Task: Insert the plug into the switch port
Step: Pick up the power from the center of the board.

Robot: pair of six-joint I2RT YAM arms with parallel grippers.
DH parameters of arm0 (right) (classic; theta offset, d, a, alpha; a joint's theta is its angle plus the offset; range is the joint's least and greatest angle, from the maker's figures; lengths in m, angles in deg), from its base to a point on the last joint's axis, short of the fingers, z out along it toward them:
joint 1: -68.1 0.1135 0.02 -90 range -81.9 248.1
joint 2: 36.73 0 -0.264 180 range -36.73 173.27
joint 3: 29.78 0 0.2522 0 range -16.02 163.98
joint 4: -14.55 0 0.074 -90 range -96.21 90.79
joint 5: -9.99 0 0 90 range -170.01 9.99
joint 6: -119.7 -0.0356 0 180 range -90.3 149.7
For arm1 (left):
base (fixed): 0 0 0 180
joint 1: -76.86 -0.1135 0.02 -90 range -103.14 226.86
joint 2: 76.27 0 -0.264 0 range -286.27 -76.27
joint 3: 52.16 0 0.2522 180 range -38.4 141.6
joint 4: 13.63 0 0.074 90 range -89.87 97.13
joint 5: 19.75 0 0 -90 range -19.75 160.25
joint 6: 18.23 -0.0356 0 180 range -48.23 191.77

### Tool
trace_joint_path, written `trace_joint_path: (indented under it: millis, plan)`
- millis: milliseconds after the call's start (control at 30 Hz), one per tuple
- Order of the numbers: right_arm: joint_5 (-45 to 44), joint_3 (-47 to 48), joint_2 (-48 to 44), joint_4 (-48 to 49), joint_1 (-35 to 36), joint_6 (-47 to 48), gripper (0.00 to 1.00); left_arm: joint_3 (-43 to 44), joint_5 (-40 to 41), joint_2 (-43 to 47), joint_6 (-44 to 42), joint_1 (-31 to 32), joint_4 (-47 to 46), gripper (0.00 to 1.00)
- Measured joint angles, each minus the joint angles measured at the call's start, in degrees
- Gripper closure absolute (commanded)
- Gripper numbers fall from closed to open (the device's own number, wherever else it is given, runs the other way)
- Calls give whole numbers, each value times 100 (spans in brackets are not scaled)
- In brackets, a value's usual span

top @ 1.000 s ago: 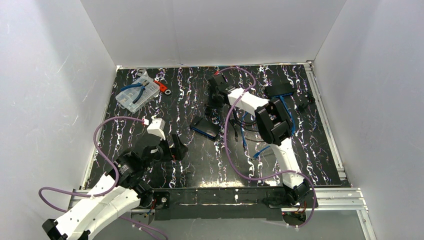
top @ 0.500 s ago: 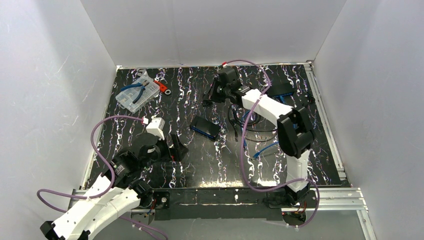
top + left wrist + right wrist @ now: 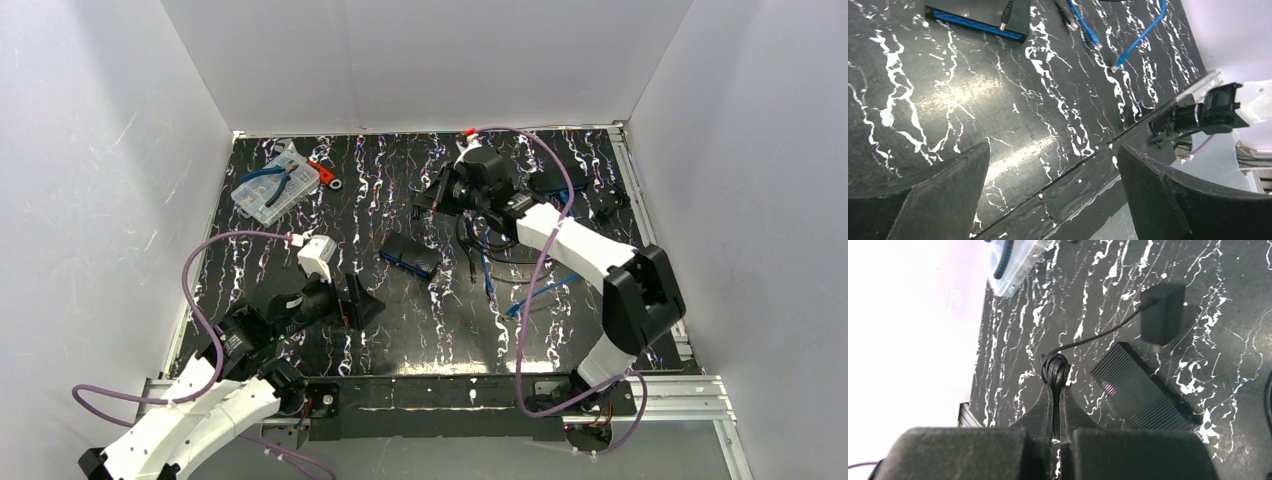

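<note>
Pinches coiled black cord (image 3: 1055,371) in closed right gripper (image 3: 1055,389), toward 12 o'clock edge of table (image 3: 420,335). Holds left gripper (image 3: 1053,156) wide open, empty. Finds switch (image 3: 410,255) at right gripper's 7 o'clock, barrel plug (image 3: 1004,21) apparently dangling in the air, unseated. Rates insertion outstanding.

Clear parts box (image 3: 262,206) far left (blue pliers (image 3: 270,177) on top); red tool (image 3: 323,173) beside.

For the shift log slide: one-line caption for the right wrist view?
Right pincer shut on a coiled black cable running to the power adapter, the switch lying beside it.
</note>
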Motion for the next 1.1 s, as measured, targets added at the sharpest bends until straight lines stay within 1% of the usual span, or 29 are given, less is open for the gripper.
trace_joint_path:
  millis: [267,467,800,1033,1067,1100]
  plan:
    - [13,-476,-1110,225,175,-15,99,0,-776,-212,-273,0,-470,0]
    - [-7,-560,-1749,229,431,13,99,0,-1287,-396,-459,0,-859,0]
    - [-76,-634,-2468,74,763,79,99,136,-1690,-455,-688,0,-1187,1]
    - [-81,-634,-2717,52,1054,70,99,160,-1926,-455,-752,0,-1340,1]
    - [-83,-634,-2734,52,1106,68,99,160,-1971,-455,-752,0,-1368,4]
    - [-83,-634,-2750,50,1154,68,99,160,-2024,-455,-750,0,-1405,5]
